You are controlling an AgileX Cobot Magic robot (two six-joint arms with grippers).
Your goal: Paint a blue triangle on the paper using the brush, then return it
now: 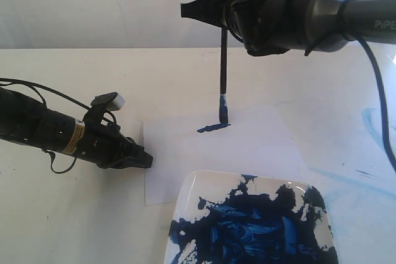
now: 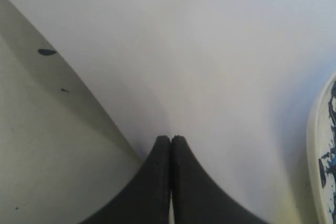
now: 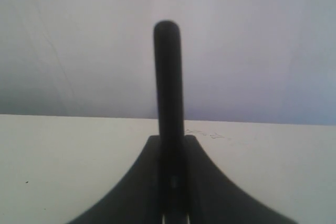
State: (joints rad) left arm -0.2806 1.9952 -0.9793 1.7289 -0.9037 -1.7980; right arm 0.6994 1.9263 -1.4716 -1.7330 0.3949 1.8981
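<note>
Right hand (image 1: 189, 9) is clamped on the brush (image 1: 223, 60), tip touching the paper (image 1: 247, 146). Left hand (image 1: 145, 160) is pinched together at the paper's left edge.

**Three views**

The exterior camera is looking down across the bench (image 1: 62, 214) toward the wall (image 1: 93, 4), dish (image 1: 189, 205) nearest. The left wrist camera is peering closely at the paper (image 2: 210, 77), sharing it and the dish rim with that view. The right wrist camera is facing level past the brush (image 3: 167, 77).

On the table (image 1: 62, 214), the dish (image 1: 187, 197) sits before the paper (image 1: 253, 149); the brush (image 1: 223, 60) stands on it.
</note>
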